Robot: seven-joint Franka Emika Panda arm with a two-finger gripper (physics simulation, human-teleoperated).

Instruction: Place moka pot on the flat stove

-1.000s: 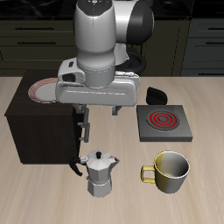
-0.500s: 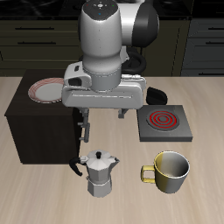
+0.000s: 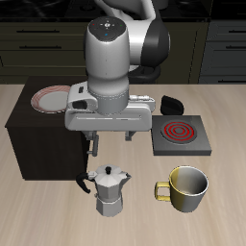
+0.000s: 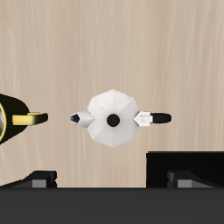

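Note:
The silver faceted moka pot (image 3: 110, 189) stands upright on the table near the front edge, with its black handle toward the dark cabinet. In the wrist view the moka pot (image 4: 114, 117) is seen from above, with knob, spout and handle visible. My gripper (image 3: 93, 148) hangs open above and slightly behind the pot, not touching it; in the wrist view the gripper (image 4: 112, 178) shows both fingertips spread wide. The flat stove (image 3: 179, 135), a grey plate with a red coil, lies farther back beside the arm with nothing on it.
A yellowish-olive mug (image 3: 186, 187) stands beside the pot near the front edge, and it also shows in the wrist view (image 4: 9, 116). A dark brown cabinet (image 3: 38, 139) carries a red-rimmed plate (image 3: 50, 98). The stove's black knob block (image 3: 171, 104) sits behind it.
The arm has come down and a little toward the table's front, bringing the open gripper closer over the moka pot. The pot, mug and stove have not moved.

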